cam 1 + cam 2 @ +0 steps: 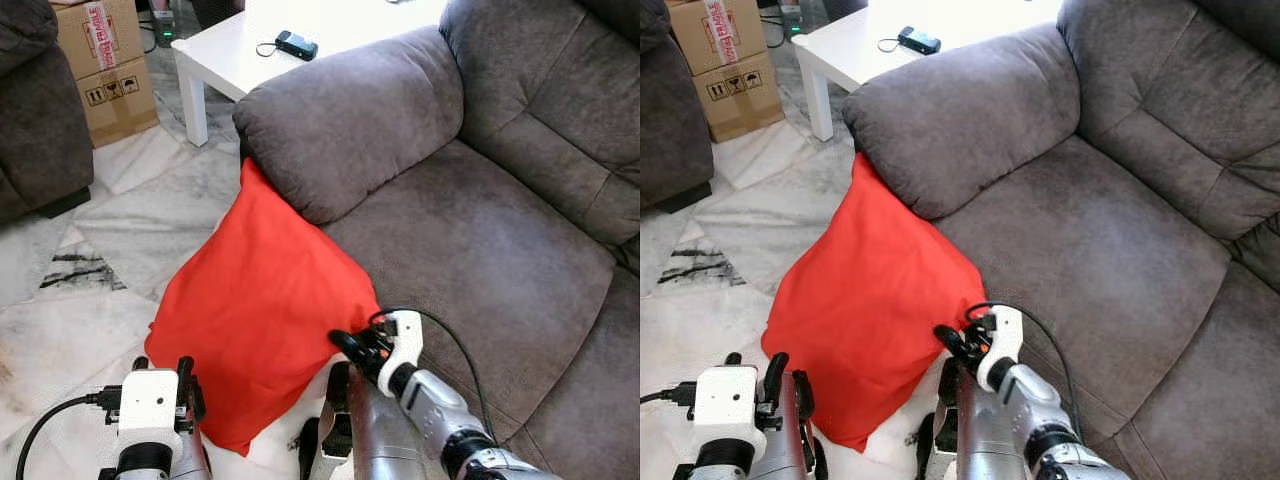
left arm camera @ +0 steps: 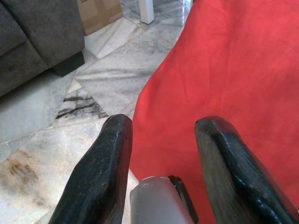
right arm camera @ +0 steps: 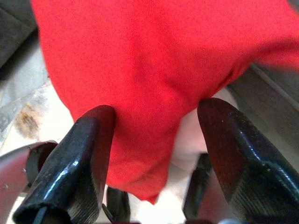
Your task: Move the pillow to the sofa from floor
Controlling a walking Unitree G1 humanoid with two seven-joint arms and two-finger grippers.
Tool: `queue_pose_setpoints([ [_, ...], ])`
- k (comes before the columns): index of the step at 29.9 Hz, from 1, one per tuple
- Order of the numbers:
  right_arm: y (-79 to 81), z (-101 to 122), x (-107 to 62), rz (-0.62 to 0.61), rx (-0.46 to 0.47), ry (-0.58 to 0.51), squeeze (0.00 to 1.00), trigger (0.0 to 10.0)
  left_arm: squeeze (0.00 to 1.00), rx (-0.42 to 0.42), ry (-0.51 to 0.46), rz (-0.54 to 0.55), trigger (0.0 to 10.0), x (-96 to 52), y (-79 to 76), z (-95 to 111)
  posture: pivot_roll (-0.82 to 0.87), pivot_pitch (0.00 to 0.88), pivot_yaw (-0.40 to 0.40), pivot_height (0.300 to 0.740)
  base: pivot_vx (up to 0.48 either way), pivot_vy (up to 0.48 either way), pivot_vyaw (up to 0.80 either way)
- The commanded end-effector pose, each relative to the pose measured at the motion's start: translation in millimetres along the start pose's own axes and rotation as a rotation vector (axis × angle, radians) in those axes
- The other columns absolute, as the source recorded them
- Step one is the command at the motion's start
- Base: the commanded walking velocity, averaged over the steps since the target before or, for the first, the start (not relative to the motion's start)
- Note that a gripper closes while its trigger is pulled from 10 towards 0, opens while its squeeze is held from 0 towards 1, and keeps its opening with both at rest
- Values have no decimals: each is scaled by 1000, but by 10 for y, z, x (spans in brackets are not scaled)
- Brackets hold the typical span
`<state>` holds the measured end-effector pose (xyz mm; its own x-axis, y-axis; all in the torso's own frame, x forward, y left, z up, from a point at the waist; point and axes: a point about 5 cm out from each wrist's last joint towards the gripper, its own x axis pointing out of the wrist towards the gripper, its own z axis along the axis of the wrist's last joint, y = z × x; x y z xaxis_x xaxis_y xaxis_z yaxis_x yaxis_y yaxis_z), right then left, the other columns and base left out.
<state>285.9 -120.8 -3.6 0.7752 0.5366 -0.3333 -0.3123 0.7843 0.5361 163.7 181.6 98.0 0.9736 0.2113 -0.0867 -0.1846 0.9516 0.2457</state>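
pillow (image 1: 255, 300) leans on sofa (image 1: 480, 230) arm; both end effectors spread wide (right (image 3: 154, 126) at right-hand corner).

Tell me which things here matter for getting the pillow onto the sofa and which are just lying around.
Part of the job:
red pillow, on the floor leaning against the sofa
grey sofa
left gripper, open at the pillow's edge
right gripper, open at a pillow corner

Just lying about:
white table
small black device on it
cardboard boxes
second dark sofa
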Motion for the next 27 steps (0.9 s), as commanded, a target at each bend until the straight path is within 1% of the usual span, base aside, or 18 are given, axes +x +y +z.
queue_pose_setpoints([
  [1,-127,-77,-111,-45,27,15,0,0,0,3,12,-7,10000,-37,-36,-3,212,267,-264,572,0,0,0],
  [5,-169,-92,-143,-66,28,23,0,0,0,2,12,-7,10000,-34,-39,-2,210,267,-264,572,0,0,0],
  [6,-182,-98,-153,-76,26,25,0,4824,0,1,11,-6,10000,-33,-39,-1,209,267,-265,572,0,0,0],
  [7,-190,-99,-157,-85,29,22,0,10000,0,1,11,-7,10000,-32,-41,-1,209,268,-266,572,0,0,0],
  [13,-195,-93,-123,-166,54,22,0,10000,0,-1,13,-5,10000,-2,-48,-19,219,259,-267,572,0,0,0],
  [17,-146,-37,-58,-176,76,2,0,10000,0,2,9,1,10000,31,-37,-30,232,246,-276,572,0,0,0],
  [20,-92,68,21,-183,84,-20,0,10000,0,4,9,31,10000,48,6,-52,249,234,-282,572,0,0,0],
  [24,106,316,216,-154,110,-88,0,10000,0,12,7,61,10000,62,85,-58,275,212,-288,572,0,0,0],
  [27,174,392,271,-146,117,-113,0,10000,0,18,3,78,10000,81,133,-64,281,199,-290,572,0,0,0],
])
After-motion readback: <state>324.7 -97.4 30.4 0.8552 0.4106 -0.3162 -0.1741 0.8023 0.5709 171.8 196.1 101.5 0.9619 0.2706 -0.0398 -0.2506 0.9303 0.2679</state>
